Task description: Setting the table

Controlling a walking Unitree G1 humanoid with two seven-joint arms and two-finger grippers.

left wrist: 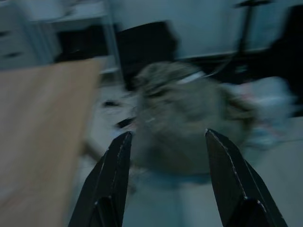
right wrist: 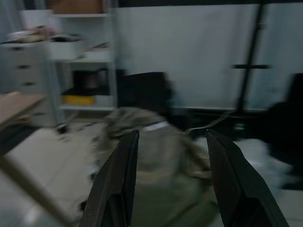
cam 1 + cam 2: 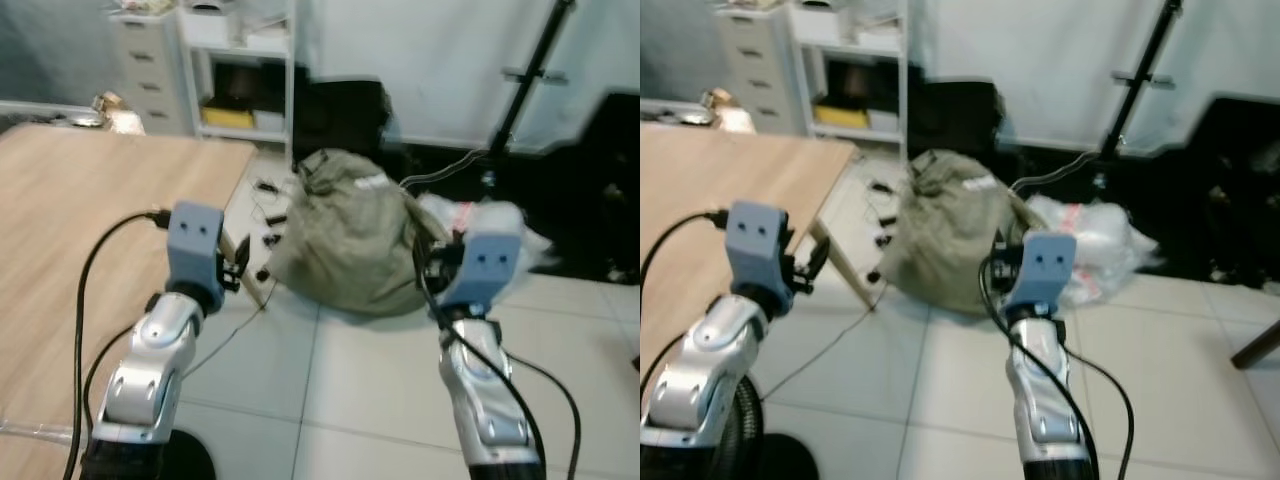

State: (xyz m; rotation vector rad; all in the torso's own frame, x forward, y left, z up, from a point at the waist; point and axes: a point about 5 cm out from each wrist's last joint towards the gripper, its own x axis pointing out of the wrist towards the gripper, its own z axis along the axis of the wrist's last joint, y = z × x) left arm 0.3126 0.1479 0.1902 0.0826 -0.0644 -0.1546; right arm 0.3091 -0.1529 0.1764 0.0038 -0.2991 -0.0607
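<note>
A bare wooden table stretches along my left side; its corner reaches toward the middle of the room. My left gripper is raised beside the table edge, its black fingers spread apart with nothing between them. My right gripper is held up over the tiled floor, also open and empty. Both arms point forward toward an olive-green cloth sack lying on the floor.
A white plastic bag lies beside the sack. White shelving and a grey drawer unit stand at the back left. A black stand leans against the white wall. Cables trail on the floor near the table leg.
</note>
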